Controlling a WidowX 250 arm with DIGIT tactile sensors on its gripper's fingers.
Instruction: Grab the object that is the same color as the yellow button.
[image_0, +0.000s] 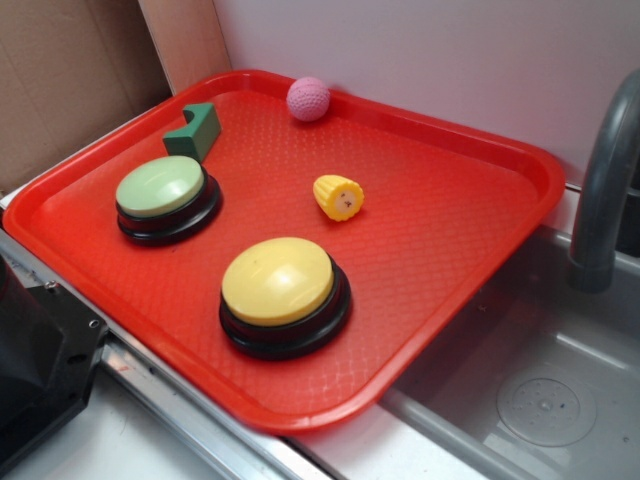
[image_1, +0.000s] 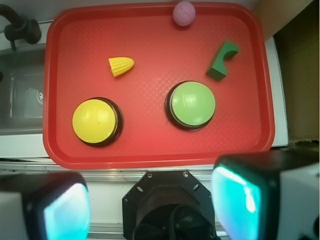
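From my seat, the nearest thing in the wrist view is my gripper (image_1: 150, 210): its two fingers sit wide apart at the bottom corners of the picture with nothing between them, so it is spread and empty, hanging over the bench (image_1: 150, 172) edge short of the red tray (image_1: 55, 145).

Next out, on the tray's near half, are the yellow button (image_1: 96, 121) and the green button (image_1: 191, 105), side by side but apart. Beyond the yellow one lies the corn piece (image_1: 121, 66), the thing I want, on its side with bare tray all around it, clear of both buttons. Farther still are the green block (image_1: 221, 61) and, against the far rim, the pink ball (image_1: 183, 13).

What worries me: the corn is small, ribbed and lying on its side, so I judge it could roll or squirt away if I close off-centre. The yellow button sits between me and it, so a low approach could clip the dome. The shared colour also invites picking the button by mistake.

Count: two buttons, one corn piece, one block, one ball, one tray.
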